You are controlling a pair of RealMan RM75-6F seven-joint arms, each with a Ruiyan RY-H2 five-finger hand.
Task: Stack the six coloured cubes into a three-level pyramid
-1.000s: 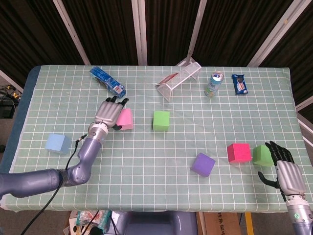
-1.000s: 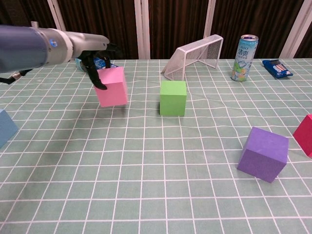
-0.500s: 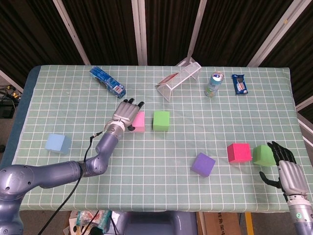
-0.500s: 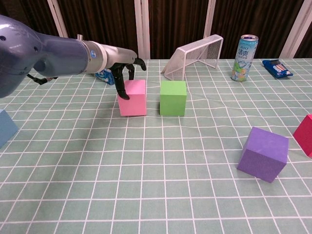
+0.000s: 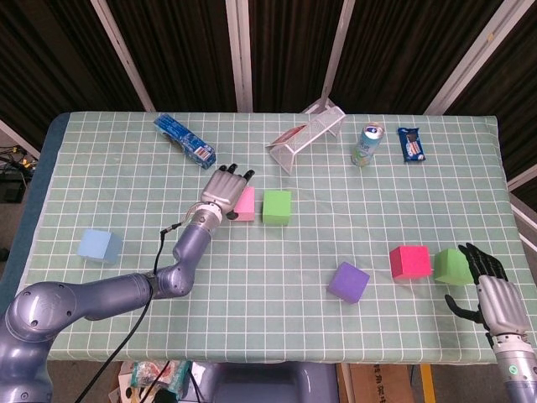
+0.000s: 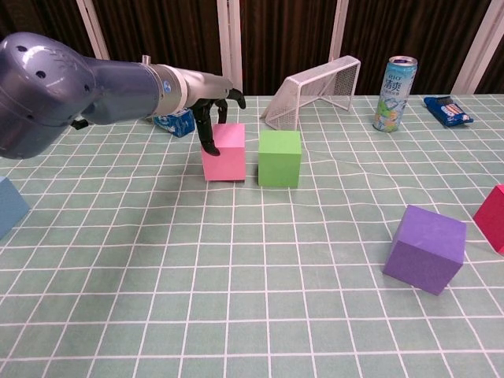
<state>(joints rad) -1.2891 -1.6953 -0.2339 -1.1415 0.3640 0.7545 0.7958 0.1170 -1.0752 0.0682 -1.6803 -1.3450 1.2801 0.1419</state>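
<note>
Along the far side of your green checked tablecloth you have a blue snack packet at the left, lying at a slant. A small white wire goal sits near the middle, standing upright. Right of it a drinks can stands upright, with a dark blue wrapped snack lying just beside it.

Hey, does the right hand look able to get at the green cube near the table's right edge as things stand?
Probably yes. The right hand sits right beside that green cube, fingers spread and holding nothing, with nothing between them; the red cube is on the cube's far side.
</note>
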